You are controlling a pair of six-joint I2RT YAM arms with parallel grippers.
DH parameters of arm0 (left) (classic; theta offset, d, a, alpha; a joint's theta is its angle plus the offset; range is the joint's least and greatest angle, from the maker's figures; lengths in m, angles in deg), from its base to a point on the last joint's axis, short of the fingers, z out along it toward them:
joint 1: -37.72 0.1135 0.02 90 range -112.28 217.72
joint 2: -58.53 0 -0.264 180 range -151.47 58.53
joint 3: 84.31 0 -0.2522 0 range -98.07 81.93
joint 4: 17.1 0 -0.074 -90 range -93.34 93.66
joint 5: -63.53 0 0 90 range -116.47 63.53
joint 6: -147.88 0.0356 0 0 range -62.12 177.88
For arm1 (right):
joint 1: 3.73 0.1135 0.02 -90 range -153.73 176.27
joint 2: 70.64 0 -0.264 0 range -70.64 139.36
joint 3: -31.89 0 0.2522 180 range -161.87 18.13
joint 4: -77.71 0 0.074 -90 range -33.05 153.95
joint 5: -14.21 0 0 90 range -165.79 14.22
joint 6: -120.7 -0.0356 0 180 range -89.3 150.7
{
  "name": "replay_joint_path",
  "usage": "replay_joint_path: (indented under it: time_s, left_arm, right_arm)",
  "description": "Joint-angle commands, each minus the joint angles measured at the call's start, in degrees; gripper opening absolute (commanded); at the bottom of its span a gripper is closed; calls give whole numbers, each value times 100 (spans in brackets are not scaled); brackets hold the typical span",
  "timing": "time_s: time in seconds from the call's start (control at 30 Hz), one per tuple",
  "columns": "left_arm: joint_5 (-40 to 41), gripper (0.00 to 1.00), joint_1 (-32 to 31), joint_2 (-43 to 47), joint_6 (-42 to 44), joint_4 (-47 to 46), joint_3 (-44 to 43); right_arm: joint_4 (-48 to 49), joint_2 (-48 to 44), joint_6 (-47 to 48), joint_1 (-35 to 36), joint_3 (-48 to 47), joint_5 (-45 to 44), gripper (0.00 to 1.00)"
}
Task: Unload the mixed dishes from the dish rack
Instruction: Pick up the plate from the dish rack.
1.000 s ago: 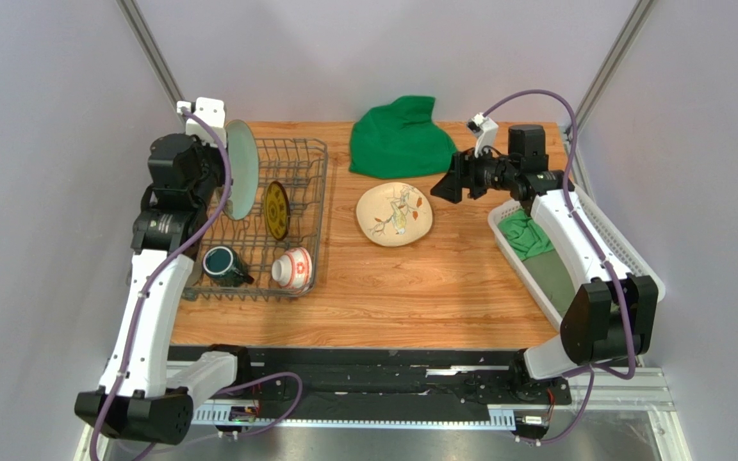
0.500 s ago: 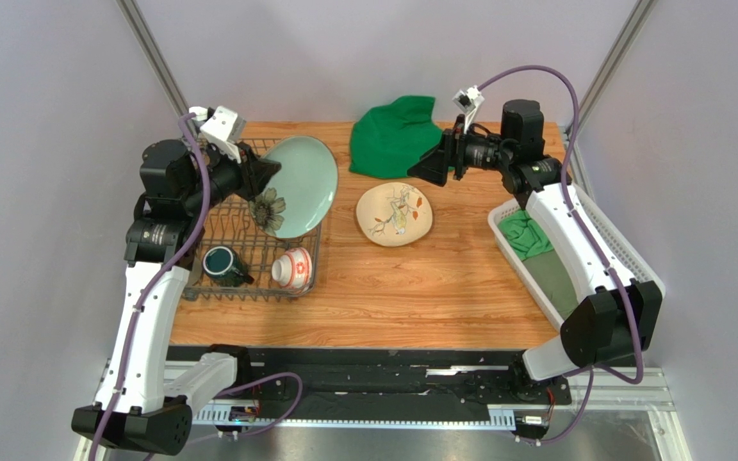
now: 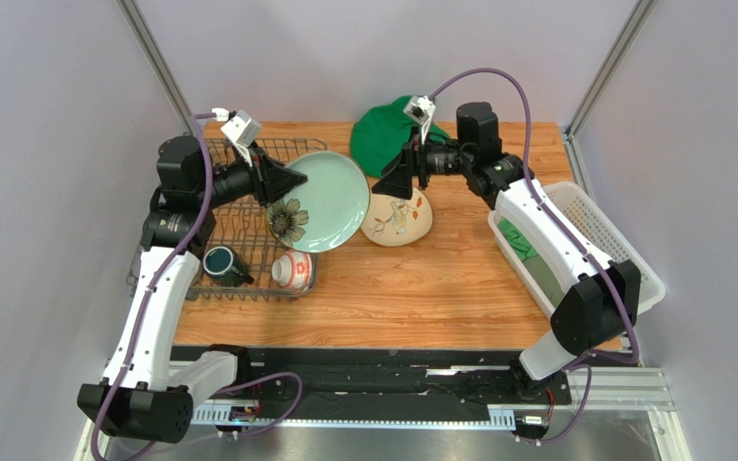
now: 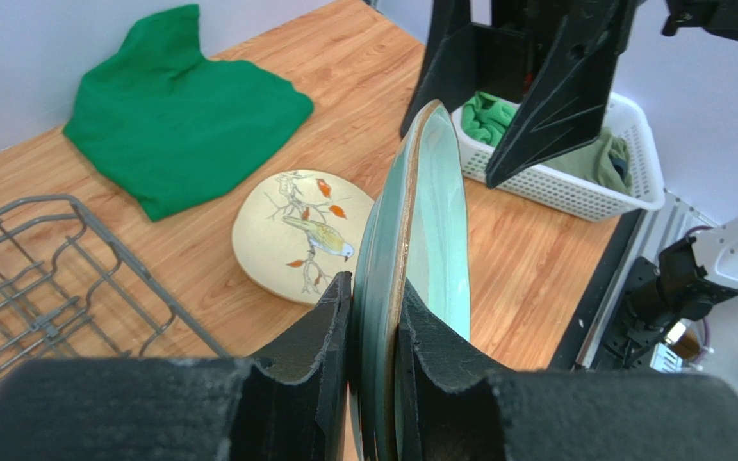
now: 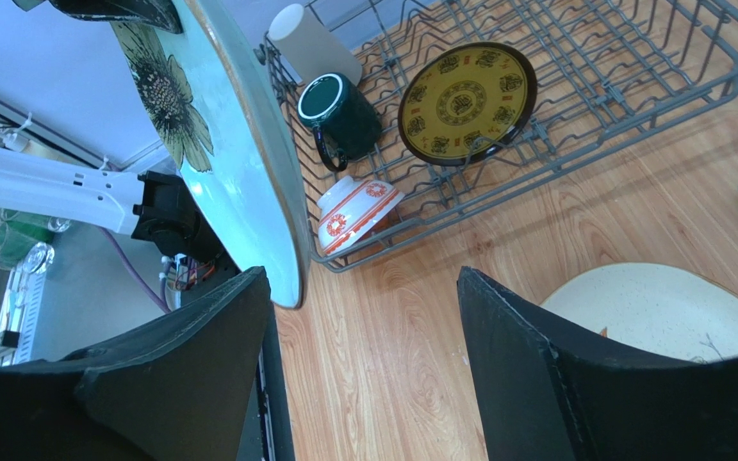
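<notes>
My left gripper (image 3: pixel 284 181) (image 4: pixel 375 288) is shut on the rim of the pale green plate (image 3: pixel 332 197) (image 4: pixel 433 206) (image 5: pixel 238 154), holding it in the air over the right edge of the dish rack (image 3: pixel 248 293) (image 5: pixel 633 106) (image 4: pixel 46 279). My right gripper (image 3: pixel 392 182) (image 5: pixel 361 279) is open, close to the plate's far rim and touching nothing. The cream floral plate (image 3: pixel 402 219) (image 4: pixel 291 235) lies on the table under it. In the rack are the small yellow-and-dark plate (image 5: pixel 466 101), dark teal mug (image 3: pixel 221 264) (image 5: pixel 342 113), red-and-white bowl (image 3: pixel 293 269) (image 5: pixel 356 213) and beige cup (image 5: pixel 305 43).
A green cloth (image 3: pixel 392 134) (image 4: pixel 180 106) lies bunched at the back of the table. A white lattice basket (image 3: pixel 599 240) (image 4: pixel 575 178) with green cloths in it stands at the right edge. Bare wood shows in front of the floral plate.
The left gripper has lifted the pale green plate out of the rack and swung it right. The right arm has moved left, its open gripper now close to the plate.
</notes>
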Motion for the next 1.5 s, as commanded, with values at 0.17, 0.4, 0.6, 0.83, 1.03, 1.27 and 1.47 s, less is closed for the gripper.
replay_joint_path:
  time_s: [0.17,0.4,0.6,0.83,1.03,1.27,1.47]
  left_arm:
    - [-598,0,7,189,-313,-984,-36]
    - [-747,0,7,180,-488,-1317,166]
    - [-1080,0,7,118,-857,-1845,324]
    - [-1266,0,-11,110,-1086,-2275,544]
    - [-1301,0,-19,-57,-1139,-2390,588]
    - [-1056,61,-19,-137,-1009,-2260,571]
    - [-678,90,-11,197,-464,-1635,377]
  right_arm:
    - [34,193,218,376,-494,80,74]
    - [7,246,288,701,-547,19,68]
    - [-63,439,367,974,-600,-61,59]
    - [-116,668,393,1097,-767,27,35]
    - [-282,651,499,1097,-855,45,0]
    - [-291,326,569,1053,-609,-43,0]
    - [-265,202,517,579,-372,27,0]
